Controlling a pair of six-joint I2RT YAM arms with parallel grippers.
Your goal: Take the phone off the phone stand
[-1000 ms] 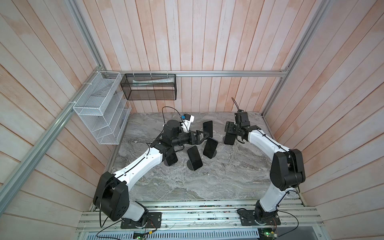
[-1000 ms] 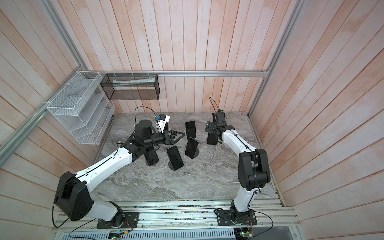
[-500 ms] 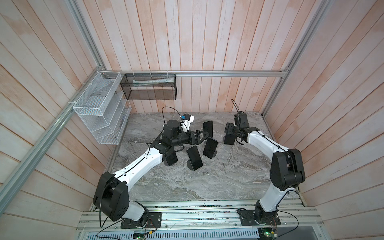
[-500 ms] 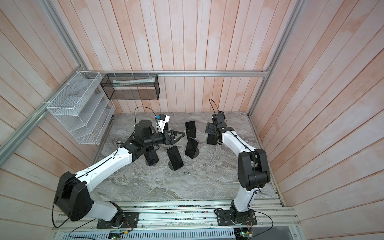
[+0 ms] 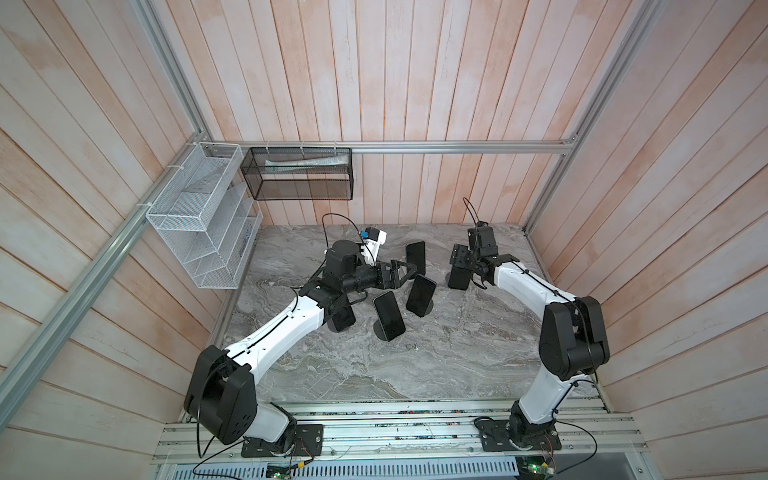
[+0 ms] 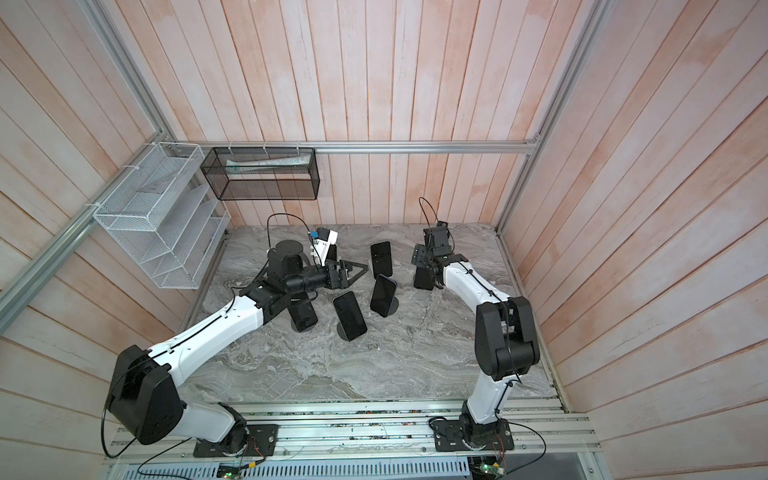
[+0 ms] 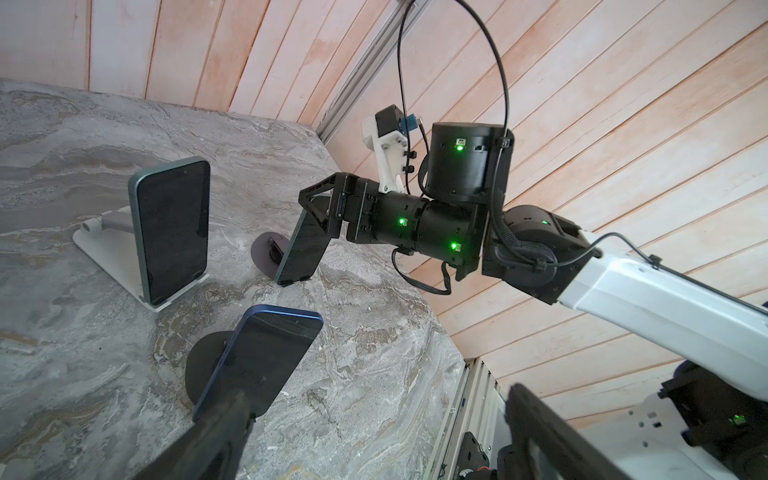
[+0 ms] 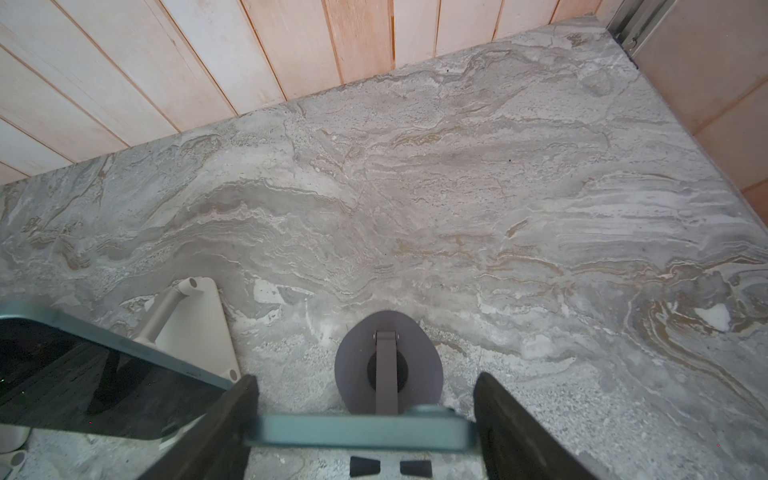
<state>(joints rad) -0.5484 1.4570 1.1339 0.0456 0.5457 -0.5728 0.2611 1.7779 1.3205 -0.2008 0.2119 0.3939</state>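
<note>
We see the teal phone (image 8: 357, 430) leaning on its grey round-based phone stand (image 8: 361, 345), in the far right part of the marble table (image 8: 457, 187). The right gripper (image 8: 365, 377) straddles the phone's top edge, one finger at each side, and we cannot tell if they press it. The left gripper (image 7: 378, 395) is spread wide and holds nothing, high above the table.

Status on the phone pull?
Left pincer open, empty. Right pincer astride teal phone, grip unclear. Phone not yet off grey stand. Neighbouring phone on white stand close by.
</note>
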